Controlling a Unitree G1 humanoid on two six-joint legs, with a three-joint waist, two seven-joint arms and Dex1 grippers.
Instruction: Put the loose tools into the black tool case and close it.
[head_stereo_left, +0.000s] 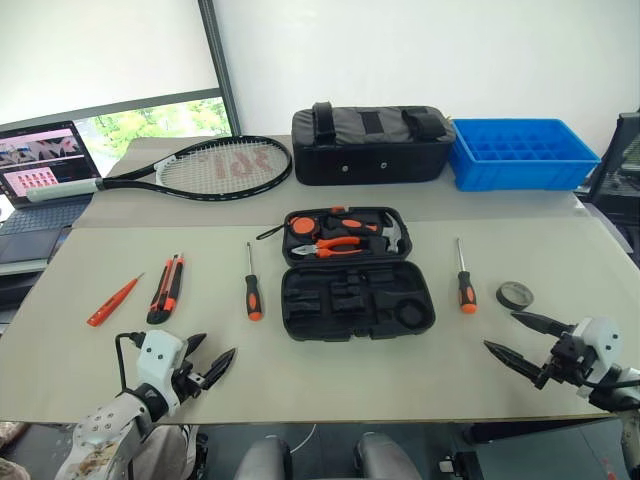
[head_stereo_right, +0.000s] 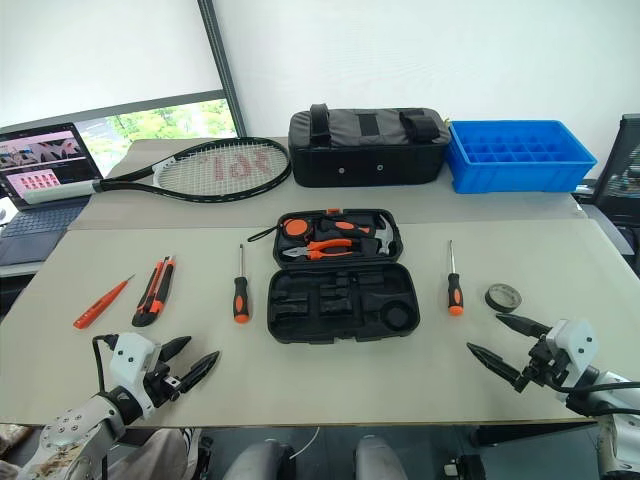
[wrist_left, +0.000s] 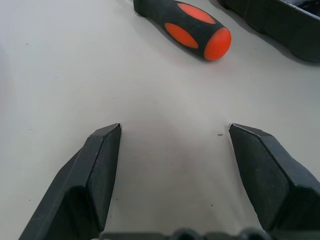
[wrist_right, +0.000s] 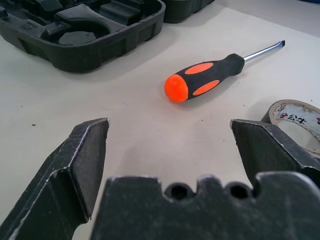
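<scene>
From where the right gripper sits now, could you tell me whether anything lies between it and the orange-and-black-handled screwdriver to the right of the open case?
Nothing visible does. The right gripper, jaws open, faces bare table up to the orange-and-black-handled screwdriver. The small tape roll lies off to one side, and the open black tool case to the other.

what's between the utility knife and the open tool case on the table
One screwdriver with an orange-and-black handle lies between the utility knife and the black tool case, with bare table on either side of it, as the left eye view shows.
</scene>
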